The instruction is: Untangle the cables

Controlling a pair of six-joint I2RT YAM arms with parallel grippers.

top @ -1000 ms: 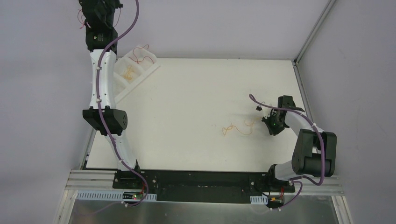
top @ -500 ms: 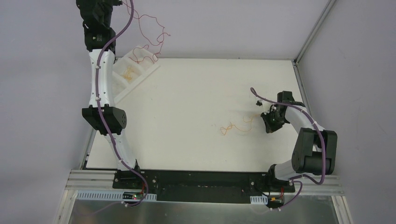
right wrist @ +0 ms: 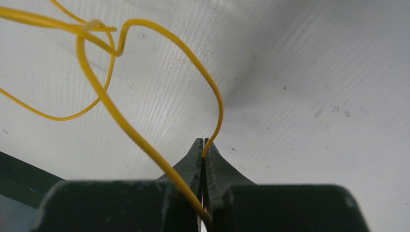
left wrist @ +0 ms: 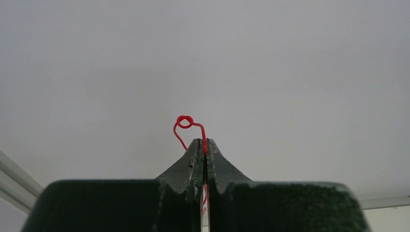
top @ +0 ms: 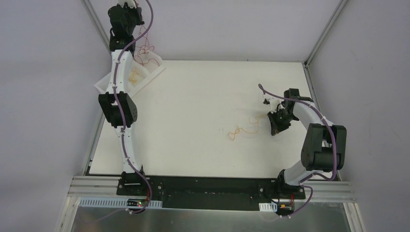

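The red cable point(left wrist: 184, 121), hair-thin and with a small knotted loop at its end, was pinched in the closed left gripper point(left wrist: 203, 144). It hung in loose curls above the far left corner of the tabletop point(top: 203, 92). The yellow cable point(right wrist: 102, 96) arched in open loops from the closed right gripper point(right wrist: 203, 143). It trailed into a curly orange-yellow tangle point(top: 239, 131) lying right of the tabletop's middle. Another pale yellow strand point(top: 133, 74) lay coiled in the tray point(top: 155, 70) at the far left corner.

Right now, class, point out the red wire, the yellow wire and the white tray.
red wire point(left wrist: 188, 120): left wrist view, its knot.
yellow wire point(right wrist: 193, 58): right wrist view, top of its arch.
white tray point(top: 155, 71): top view, its front wall.
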